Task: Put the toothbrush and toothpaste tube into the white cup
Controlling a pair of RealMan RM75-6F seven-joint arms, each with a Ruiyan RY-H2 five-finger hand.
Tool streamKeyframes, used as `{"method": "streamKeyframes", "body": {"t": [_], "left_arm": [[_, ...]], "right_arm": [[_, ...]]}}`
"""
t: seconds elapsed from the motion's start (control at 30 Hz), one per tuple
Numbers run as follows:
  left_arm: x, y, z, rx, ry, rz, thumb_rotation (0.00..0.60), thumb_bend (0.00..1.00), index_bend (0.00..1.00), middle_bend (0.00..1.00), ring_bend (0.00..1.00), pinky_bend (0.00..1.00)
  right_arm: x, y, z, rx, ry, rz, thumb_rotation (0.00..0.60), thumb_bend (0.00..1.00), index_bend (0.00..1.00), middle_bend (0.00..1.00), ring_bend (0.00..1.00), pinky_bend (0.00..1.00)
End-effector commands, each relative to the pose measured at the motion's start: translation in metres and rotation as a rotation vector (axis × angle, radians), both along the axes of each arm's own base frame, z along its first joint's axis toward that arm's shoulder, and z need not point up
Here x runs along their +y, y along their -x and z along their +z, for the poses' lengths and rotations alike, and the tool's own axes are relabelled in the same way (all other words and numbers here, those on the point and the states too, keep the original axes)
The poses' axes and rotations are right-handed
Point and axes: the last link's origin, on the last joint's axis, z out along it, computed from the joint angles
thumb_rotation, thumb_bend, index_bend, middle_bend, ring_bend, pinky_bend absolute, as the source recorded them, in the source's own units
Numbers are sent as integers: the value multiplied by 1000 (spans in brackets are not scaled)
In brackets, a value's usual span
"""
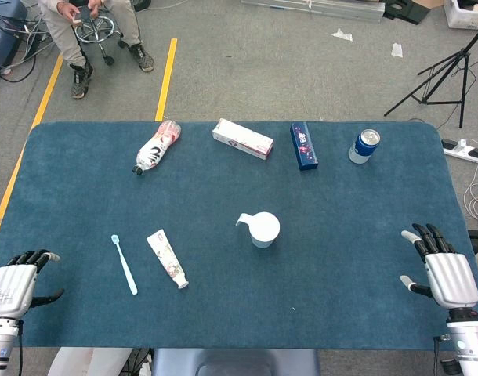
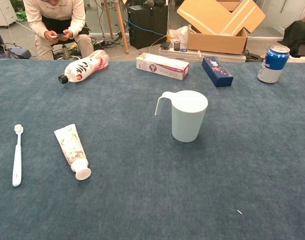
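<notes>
Left of the white cup (image 1: 262,229), we see the toothbrush (image 1: 124,265) and toothpaste tube (image 1: 168,258) lying lengthwise toward us, nearer our left robot hand (image 1: 19,283); both it and the right robot hand (image 1: 441,270) are empty, fingers apart.

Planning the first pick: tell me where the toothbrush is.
In the head view the toothbrush lies flat on the table's near left, just left of the toothpaste tube, nearer the left hand than the white cup.
</notes>
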Motion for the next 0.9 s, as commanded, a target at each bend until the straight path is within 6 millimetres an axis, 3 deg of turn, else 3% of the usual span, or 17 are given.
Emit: {"method": "streamKeyframes", "body": {"t": [0.03,0.5,0.9], "left_arm": [[0,0,0,3,2,0,600,9,357,327,273,321],[-1,-4,1,8,-20,-24,600,9,357,327,273,322],[0,-3,11,-33,-39,-12,600,9,357,327,273,322]], "right_arm": [[0,0,0,-1,-5,-2,600,79,228,134,74,352],[-5,7,0,-20,-8,-36,600,79,228,134,74,353],[-3,-3,-13,-111,-14,3,600,79,213,134,72,358]]}}
